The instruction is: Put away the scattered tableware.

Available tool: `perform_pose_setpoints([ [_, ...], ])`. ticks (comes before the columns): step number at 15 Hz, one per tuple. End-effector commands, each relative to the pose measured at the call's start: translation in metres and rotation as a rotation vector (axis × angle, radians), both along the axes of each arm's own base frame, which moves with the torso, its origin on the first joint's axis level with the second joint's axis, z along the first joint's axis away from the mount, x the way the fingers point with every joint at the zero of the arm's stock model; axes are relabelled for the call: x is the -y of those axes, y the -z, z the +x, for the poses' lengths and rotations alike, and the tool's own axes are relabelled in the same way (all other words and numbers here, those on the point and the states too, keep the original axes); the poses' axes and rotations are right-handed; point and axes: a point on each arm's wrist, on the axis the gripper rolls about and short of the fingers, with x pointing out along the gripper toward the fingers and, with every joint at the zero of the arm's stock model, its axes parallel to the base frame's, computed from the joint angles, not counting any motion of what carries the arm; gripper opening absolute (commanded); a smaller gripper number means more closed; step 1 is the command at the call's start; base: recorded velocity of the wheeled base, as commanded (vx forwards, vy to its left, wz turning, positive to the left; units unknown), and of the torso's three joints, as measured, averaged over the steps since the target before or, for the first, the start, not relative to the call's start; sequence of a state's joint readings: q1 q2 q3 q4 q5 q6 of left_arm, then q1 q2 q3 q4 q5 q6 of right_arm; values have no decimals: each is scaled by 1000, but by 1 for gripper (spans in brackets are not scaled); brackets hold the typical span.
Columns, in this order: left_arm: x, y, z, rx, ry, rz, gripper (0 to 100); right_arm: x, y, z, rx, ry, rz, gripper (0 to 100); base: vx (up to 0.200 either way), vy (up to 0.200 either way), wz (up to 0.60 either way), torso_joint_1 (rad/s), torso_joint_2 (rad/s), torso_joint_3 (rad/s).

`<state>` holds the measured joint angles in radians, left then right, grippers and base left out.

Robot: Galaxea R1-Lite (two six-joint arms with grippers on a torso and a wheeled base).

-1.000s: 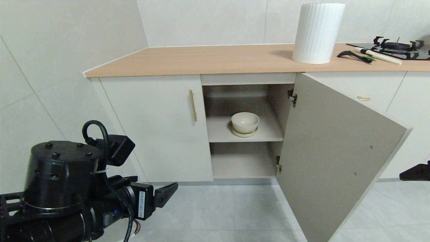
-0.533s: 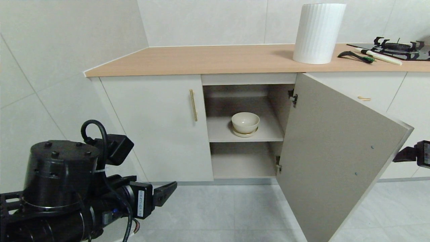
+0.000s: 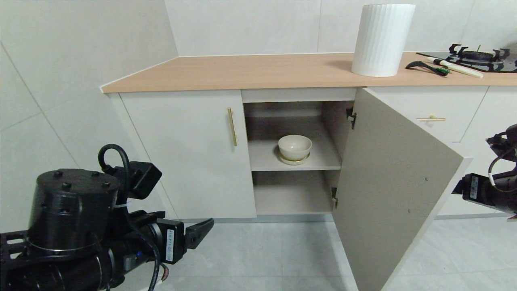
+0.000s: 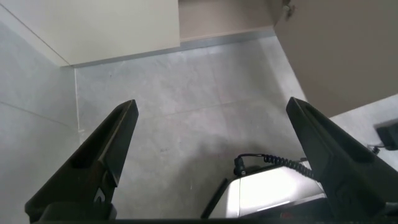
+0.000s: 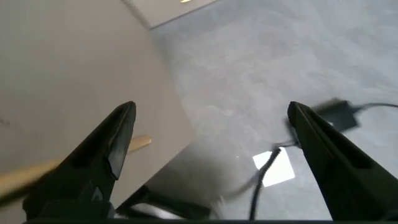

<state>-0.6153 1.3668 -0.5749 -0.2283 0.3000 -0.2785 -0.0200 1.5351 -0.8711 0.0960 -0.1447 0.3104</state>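
Observation:
A cream bowl (image 3: 295, 146) sits on a small plate (image 3: 293, 161) on the middle shelf of the open cabinet (image 3: 262, 157). The cabinet door (image 3: 396, 182) stands swung out to the right. My right gripper (image 5: 210, 111) is open just beyond the door's outer face (image 5: 68, 81), close to its gold handle (image 5: 37, 173). In the head view the right arm (image 3: 484, 190) is beside the door's free edge. My left gripper (image 3: 200, 233) hangs low at the left over the floor, open and holding nothing (image 4: 211, 104).
On the wooden counter (image 3: 242, 72) stand a tall white ribbed cylinder (image 3: 381, 38), a black utensil (image 3: 426, 66) and a pale stick-like tool (image 3: 456, 67) by the stove (image 3: 476, 54). The left cabinet door (image 3: 190, 153) is closed. Grey floor tiles (image 3: 282, 250) lie open before the cabinet.
The right arm has come in from the right edge toward the door's outer face. The door's free edge has swung left, uncovering the drawer handle behind. The left arm is still.

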Motion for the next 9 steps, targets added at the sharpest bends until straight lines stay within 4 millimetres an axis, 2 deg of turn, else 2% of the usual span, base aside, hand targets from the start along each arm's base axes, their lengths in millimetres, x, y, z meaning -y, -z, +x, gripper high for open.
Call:
perform_pose_setpoints([
  [1,0,-1,0,3,-1,-2,100,-12,5,0,-14,-46,2,100,0,0,0,0,0,0],
  [4,0,-2,1,5,-6,-10,100,-50,9,2,-28,-182,31,100,0,0,0,0,0,0],
  [5,0,-2,2,8,-11,-13,100,-70,13,8,-19,-251,34,100,0,0,0,0,0,0],
  [7,-1,-4,2,15,-14,-19,100,-91,19,21,5,-314,36,100,0,0,0,0,0,0],
  [9,-1,-6,2,20,-14,-21,100,-125,31,41,-1,-389,45,100,0,0,0,0,0,0],
])
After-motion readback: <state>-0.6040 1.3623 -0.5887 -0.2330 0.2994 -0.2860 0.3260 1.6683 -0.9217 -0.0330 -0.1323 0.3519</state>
